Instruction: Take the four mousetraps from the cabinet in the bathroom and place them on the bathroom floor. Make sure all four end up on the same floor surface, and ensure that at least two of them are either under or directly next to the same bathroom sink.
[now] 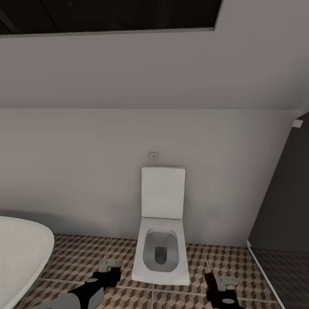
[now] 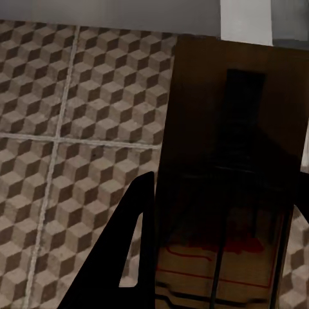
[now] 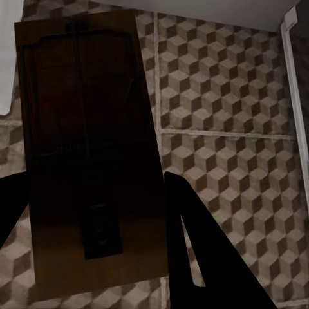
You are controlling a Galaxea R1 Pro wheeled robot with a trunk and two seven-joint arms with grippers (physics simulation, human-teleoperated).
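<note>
1. the head view looks down at a white toilet (image 1: 162,240) with its lid up, standing against a pale grey wall (image 1: 86,171).
2. the bathroom floor (image 1: 77,257) is tiled in a brown, beige and white cube pattern with pale grout lines.
3. a white rounded bathtub (image 1: 19,253) edge sits at the lower left of the head view, and a dark grey panel (image 1: 283,201) stands at the right.
4. a small square plate (image 1: 153,154) is on the wall just above the toilet lid.
5. the left end effector (image 1: 109,268) shows low in the head view, left of the toilet, over the tiles.
6. in the left wrist view a mousetrap (image 2: 225,161) lies flat between the dark fingers (image 2: 122,257); its brown board, dark wire and red mark are visible, and the left end effector is pinching it.
7. the right end effector (image 1: 223,285) shows low in the head view, right of the toilet.
8. in the right wrist view a second mousetrap (image 3: 90,161) sits between the dark fingers (image 3: 193,257), board face toward the camera with its wire frame showing; the right end effector is pinching it.
9. both traps are held above the tiled floor, which fills the background of each wrist view.
10. a pale strip (image 3: 293,109) runs along the tiles at one edge of the right wrist view.
</note>
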